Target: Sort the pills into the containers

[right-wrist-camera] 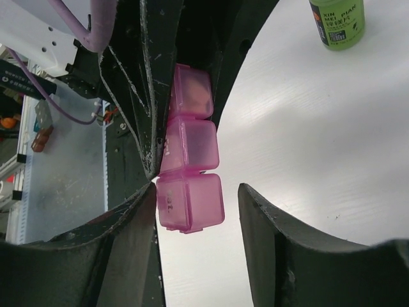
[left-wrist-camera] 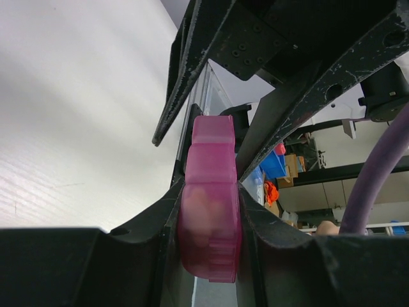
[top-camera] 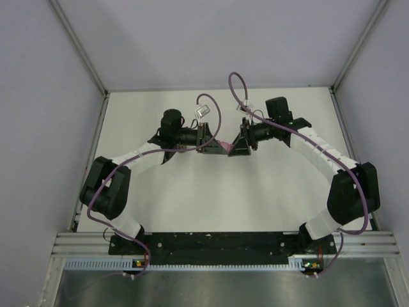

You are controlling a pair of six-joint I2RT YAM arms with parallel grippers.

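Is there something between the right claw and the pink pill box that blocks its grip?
Nothing visible does. The pill box lies inside the right claw, against one finger, with an open gap to the other finger. The left claw clamps its other end.

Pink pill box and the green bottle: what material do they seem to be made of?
Pink pill box: translucent plastic, smooth and glossy; light passes through its walls and pale contents show inside. Green bottle: probably glossy plastic with a dark printed label; only part shows, so glass is possible.
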